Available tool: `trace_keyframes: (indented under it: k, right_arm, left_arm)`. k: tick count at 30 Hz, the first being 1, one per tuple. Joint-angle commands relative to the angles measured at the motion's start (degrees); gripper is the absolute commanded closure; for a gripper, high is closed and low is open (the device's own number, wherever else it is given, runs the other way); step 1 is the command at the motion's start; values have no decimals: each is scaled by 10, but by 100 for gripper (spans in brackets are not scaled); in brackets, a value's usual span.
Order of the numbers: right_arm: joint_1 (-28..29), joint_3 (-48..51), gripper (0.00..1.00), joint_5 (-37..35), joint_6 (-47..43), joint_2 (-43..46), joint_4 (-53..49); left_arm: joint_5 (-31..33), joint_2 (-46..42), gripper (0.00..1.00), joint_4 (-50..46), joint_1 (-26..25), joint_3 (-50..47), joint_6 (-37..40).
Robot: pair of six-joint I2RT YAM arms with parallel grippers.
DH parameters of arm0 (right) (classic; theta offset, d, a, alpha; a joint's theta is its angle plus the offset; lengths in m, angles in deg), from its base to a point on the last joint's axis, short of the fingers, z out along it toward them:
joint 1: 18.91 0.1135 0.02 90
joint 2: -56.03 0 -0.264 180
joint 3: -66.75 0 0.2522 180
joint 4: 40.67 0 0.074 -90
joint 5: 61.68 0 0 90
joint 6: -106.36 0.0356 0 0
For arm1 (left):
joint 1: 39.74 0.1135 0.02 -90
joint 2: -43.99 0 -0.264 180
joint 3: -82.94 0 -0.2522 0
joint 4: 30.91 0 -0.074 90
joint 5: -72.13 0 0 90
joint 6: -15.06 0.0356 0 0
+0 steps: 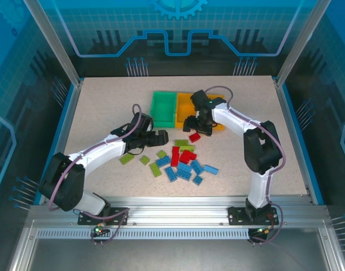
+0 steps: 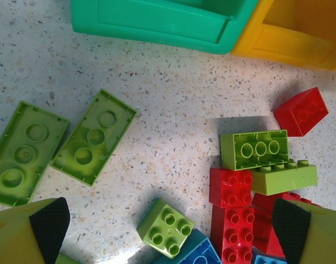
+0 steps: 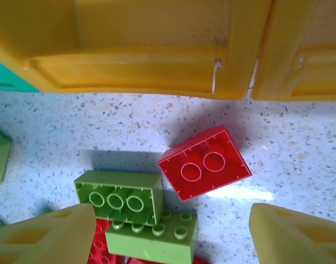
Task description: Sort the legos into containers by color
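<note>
In the top external view, the legos (image 1: 183, 161) lay loose on the counter (image 1: 104, 101), on the base side of both my end effectors. The green bin (image 1: 162, 108) and the orange-yellow bin (image 1: 185, 103) beside it looked empty as far as I could see into them. I judged the sorting hardly begun, with every brick left to move. My left end effector (image 1: 159, 137) hung at the pile's left edge. My right end effector (image 1: 191, 123) hung between the pile and the bins.

In the left wrist view, my left end effector (image 2: 169, 220) was spread wide and gripped nothing. A lime square brick (image 2: 168, 228) sat between its fingers (image 2: 47, 225), with two upturned lime plates (image 2: 93, 137) ahead to the left and the green bin (image 2: 162, 22) beyond them.

In the right wrist view, my right end effector (image 3: 170, 234) was also spread wide and empty. A red brick (image 3: 204, 163) lay just ahead of it, short of the orange-yellow bin (image 3: 140, 66), and lime bricks (image 3: 121, 198) crowded its left finger.
</note>
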Motion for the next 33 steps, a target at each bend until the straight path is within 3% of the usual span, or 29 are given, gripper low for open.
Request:
trace_keyframes:
  k: [1, 15, 33]
  right_arm:
    - [11, 2, 27, -3, 48, -13, 7]
    - [14, 35, 27, 3, 132, -38, 40]
    - [5, 55, 31, -11, 165, -69, 69]
  left_arm:
    - [1, -11, 1, -10, -4, -3, 14]
    - [-1, -16, 1, 5, -4, -21, 12]
    - [-1, -15, 1, 9, -4, -29, 12]
